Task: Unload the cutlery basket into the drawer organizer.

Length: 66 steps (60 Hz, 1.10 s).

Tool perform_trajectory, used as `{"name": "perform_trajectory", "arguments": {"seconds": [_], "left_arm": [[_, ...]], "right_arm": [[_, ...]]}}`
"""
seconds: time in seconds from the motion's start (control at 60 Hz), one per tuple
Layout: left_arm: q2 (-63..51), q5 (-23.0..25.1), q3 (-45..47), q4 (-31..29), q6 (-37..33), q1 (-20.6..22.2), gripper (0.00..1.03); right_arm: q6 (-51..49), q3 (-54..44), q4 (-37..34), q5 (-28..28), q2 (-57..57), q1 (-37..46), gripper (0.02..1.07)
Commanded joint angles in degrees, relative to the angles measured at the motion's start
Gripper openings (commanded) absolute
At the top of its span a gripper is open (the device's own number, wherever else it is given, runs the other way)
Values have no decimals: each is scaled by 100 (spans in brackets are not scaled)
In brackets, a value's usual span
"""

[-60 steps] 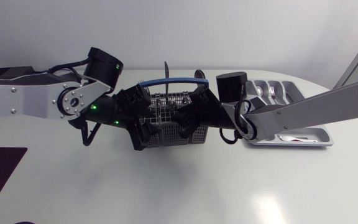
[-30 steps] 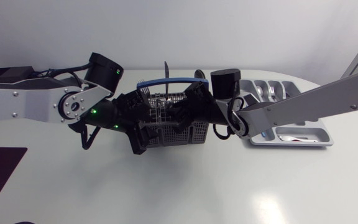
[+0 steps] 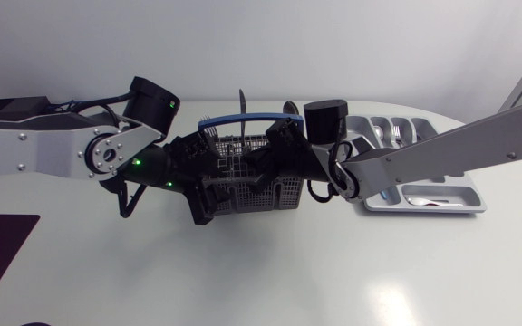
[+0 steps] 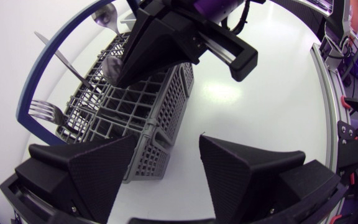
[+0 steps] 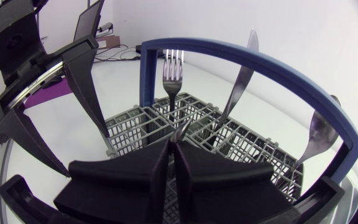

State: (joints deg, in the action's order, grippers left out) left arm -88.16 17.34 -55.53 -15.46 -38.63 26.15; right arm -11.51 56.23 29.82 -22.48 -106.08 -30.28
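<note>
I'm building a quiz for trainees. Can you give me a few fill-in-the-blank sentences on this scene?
1. The cutlery basket has a ___ handle.
2. The left gripper is ___ beside the basket.
3. The fork stands with its tines pointing ___.
4. The drawer organizer lies on the ___ arm's side.
Missing words: blue; open; up; right.

The left arm, at the left of the head view, has flat silver-grey links dotted with small dark screws, a round silver joint plate with a black centre, and a black cylindrical housing. Black cables loop beneath it, and 2 green lights glow on its black wrist. The right arm, from the right edge, is a long silver-grey link ending in a black ring joint, a boxy black housing and looped cables. The left gripper and right gripper are matte black, each with 2 broad wedge-shaped fingers.
</note>
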Motion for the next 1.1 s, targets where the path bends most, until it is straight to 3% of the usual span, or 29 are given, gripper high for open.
{"name": "perform_trajectory", "arguments": {"seconds": [0.0, 0.583, 1.083], "left_arm": [[80, 50, 86, 43, 49, 48, 85], [-166, -3, -301, 52, 251, 268, 86], [-439, -223, -362, 228, 392, 399, 87]], "right_arm": [[122, -147, 147, -11, 149, -39, 9], [43, -850, 103, -143, 1336, 172, 9], [52, -921, 50, 77, 1784, -285, 9]]}}
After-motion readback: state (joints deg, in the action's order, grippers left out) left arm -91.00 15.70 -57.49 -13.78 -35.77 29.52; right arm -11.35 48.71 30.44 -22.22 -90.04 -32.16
